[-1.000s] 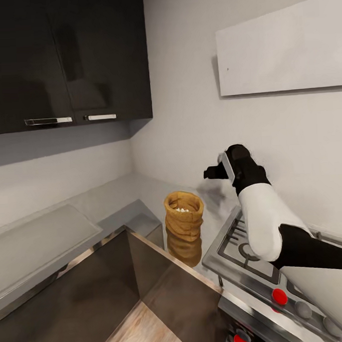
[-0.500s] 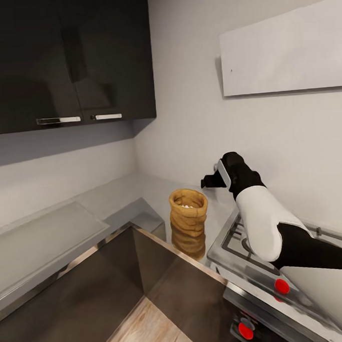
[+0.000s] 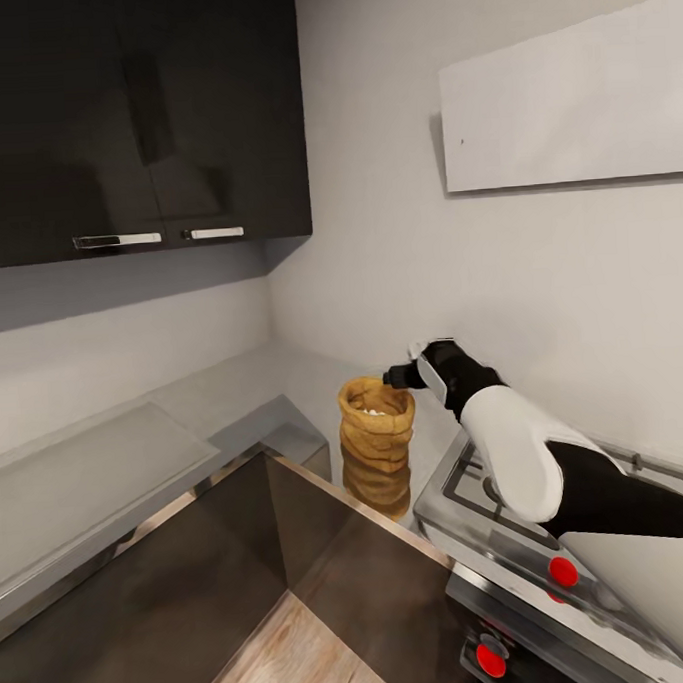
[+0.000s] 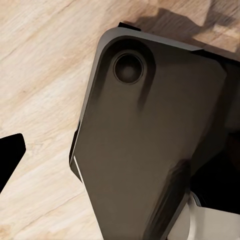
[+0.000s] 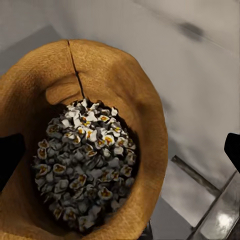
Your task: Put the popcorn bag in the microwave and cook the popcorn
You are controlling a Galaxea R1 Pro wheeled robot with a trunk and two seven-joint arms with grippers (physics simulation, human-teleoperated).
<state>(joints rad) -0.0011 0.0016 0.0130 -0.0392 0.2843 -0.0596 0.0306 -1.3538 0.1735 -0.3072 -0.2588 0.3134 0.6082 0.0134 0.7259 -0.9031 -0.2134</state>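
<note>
Popcorn bag (image 3: 376, 430): it stands upright on the steel surface (image 3: 234, 392), in the corner run, at about 9 o'clock of the gas hob (image 3: 511, 513) and just beside it. Its mirror image shows in the glossy metal below it.
Bag mouth: open, rolled rim intact; in your right wrist view the sack (image 5: 100, 125) is seen straight down its opening.
Popcorn (image 5: 85, 165): white and yellow-flecked bits lie heaped in the bottom of the sack; a few pale bits also show at the mouth in the head view.
Right claw (image 3: 401, 375): you have it at the bag's 1 o'clock rim, level with the top edge. From the head view you cannot tell whether it touches the paper.
Right claw state: the two dark fingertips (image 5: 10, 160) sit at opposite edges of the wrist view, wide apart, the whole mouth of the sack between them. They grip nothing.
Right arm (image 3: 518, 452): it reaches across the hob's rear corner toward the bag.
Left claw: one dark fingertip (image 4: 11, 155) shows over the wooden floor (image 4: 45, 60), beside a dark part of the robot's base (image 4: 150, 145). Its opening cannot be judged.
Surroundings: dark wall cabinets (image 3: 130, 122) at 11 o'clock of the bag, a white flat hood (image 3: 569, 99) on the wall above the hob, red knobs (image 3: 563, 571) on the hob's front.
</note>
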